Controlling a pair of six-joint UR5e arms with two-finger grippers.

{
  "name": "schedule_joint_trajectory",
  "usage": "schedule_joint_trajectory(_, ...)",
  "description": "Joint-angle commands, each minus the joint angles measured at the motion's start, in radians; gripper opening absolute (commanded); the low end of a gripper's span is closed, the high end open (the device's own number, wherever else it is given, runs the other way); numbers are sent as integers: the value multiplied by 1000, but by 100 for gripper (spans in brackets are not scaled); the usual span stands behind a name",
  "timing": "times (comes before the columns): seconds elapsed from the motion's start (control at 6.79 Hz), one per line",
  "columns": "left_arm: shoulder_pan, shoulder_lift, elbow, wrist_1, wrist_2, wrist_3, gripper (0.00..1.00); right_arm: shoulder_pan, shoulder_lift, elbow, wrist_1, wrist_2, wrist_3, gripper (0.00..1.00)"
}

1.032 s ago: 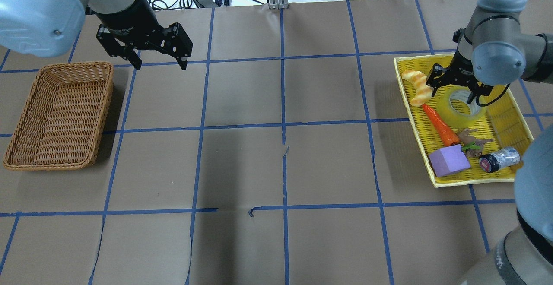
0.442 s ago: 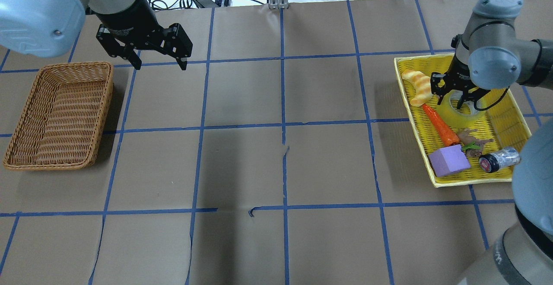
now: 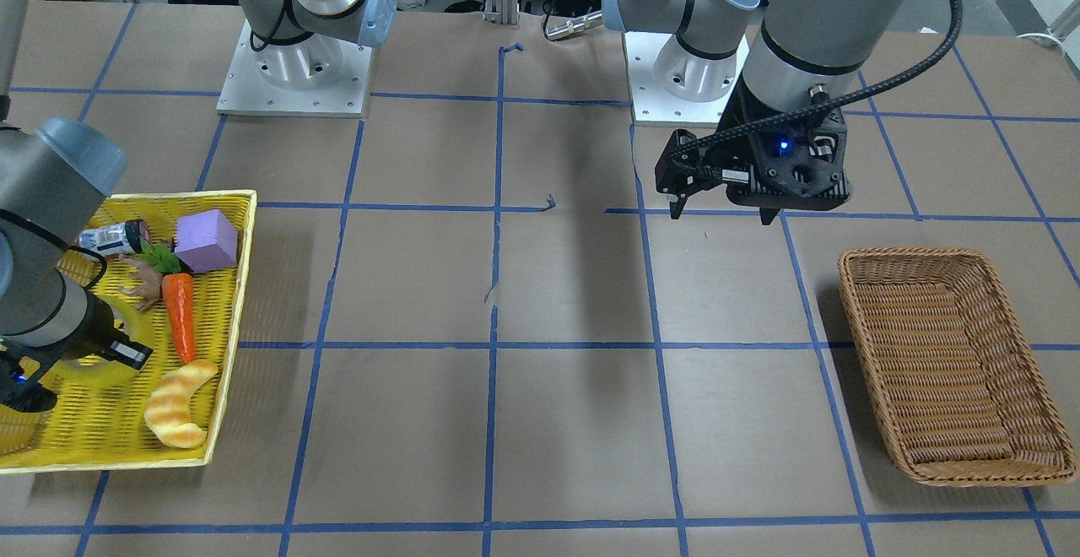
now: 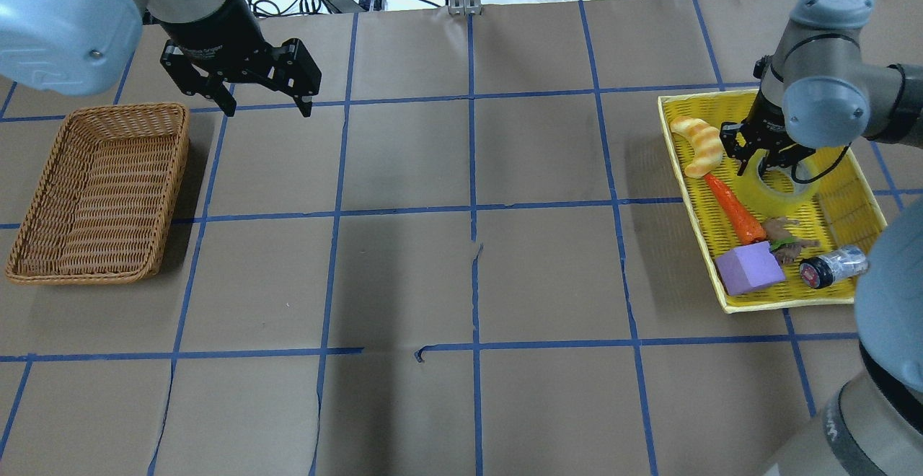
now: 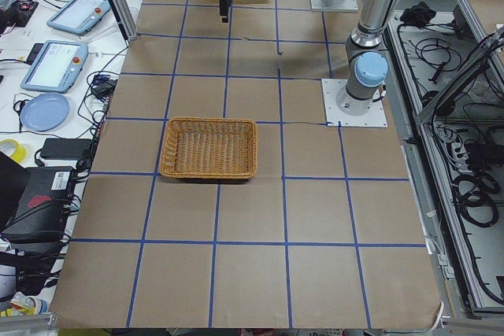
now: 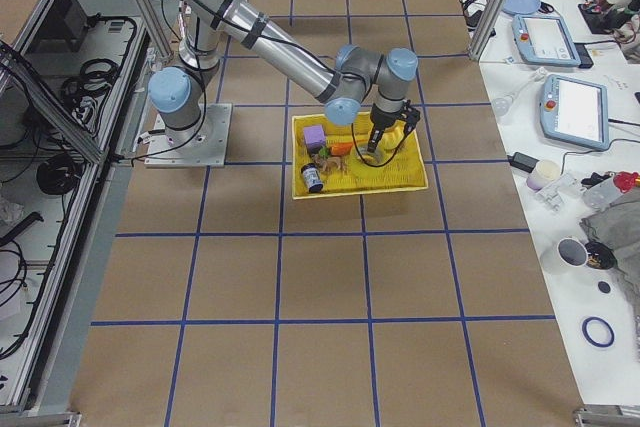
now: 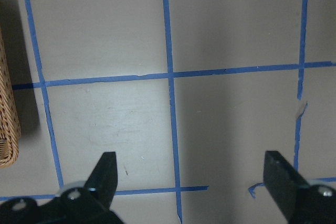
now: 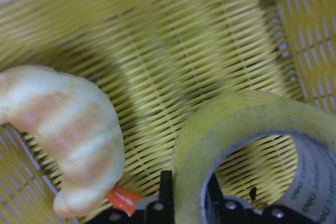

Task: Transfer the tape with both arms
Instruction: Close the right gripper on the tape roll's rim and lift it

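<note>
The tape, a yellow-green roll with a pale core, lies in the yellow tray at the right of the table. My right gripper is down in the tray, its two fingers closed on the roll's near wall, one inside the core and one outside. The right wrist view shows that wall pinched between the fingers. In the front view the tape is mostly hidden by the right arm. My left gripper hangs open and empty above the table, beside the wicker basket.
The tray also holds a croissant toy right next to the gripper, a carrot, a small figure, a purple block and a jar. The wicker basket stands at the left end.
My right gripper has dropped lower into the tray and its fingers have narrowed from wide open onto the tape's wall. The left arm has not moved.
</note>
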Motion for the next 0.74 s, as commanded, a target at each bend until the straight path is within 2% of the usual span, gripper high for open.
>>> schedule_joint_trajectory(0.0,0,0,1,0,0,0,100,11,-76,-63,97,5,2,0)
schedule_joint_trajectory(0.15,0,0,1,0,1,0,100,47,-107,-72,115,33,13,0)
schedule_joint_trajectory(0.29,0,0,1,0,1,0,100,114,-115,-72,113,94,124,0)
schedule_joint_trajectory(0.44,0,0,0,0,-2,2,100,227,-100,-72,113,99,324,0)
schedule_joint_trajectory(0.59,0,0,0,0,-2,2,100,329,-89,-72,103,163,472,0)
